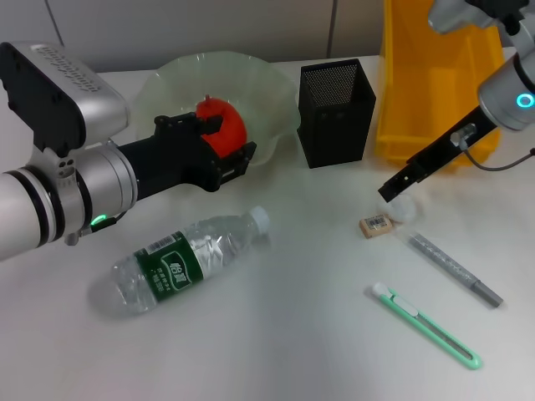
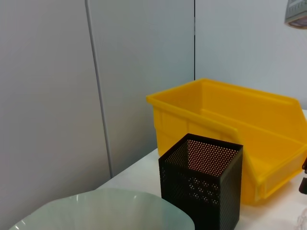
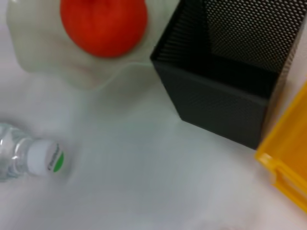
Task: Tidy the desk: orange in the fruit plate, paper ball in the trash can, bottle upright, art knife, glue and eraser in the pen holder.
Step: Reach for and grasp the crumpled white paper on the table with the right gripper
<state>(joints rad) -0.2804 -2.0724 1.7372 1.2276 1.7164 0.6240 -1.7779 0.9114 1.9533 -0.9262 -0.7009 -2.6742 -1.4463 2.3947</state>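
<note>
**Left gripper at the plate, right gripper over the paper ball**

Head view: the left gripper [image 1: 224, 138] sits spread around the orange [image 1: 224, 125] in the fruit plate [image 1: 276, 100] at 11 o'clock. The right gripper [image 1: 393, 190] reaches the paper ball [image 1: 403, 207] at 3 o'clock; whether it pinches, I cannot tell. The bottle [image 1: 180, 259] lies flat, green label unreadable. Eraser [image 1: 375, 224], glue [image 1: 456, 268] and art knife [image 1: 425, 325] lie near 4 o'clock.

Left wrist view: pen holder [image 2: 201, 182] before the yellow trash can [image 2: 240, 129].

Right wrist view: the bottle cap's print is unreadable.
</note>
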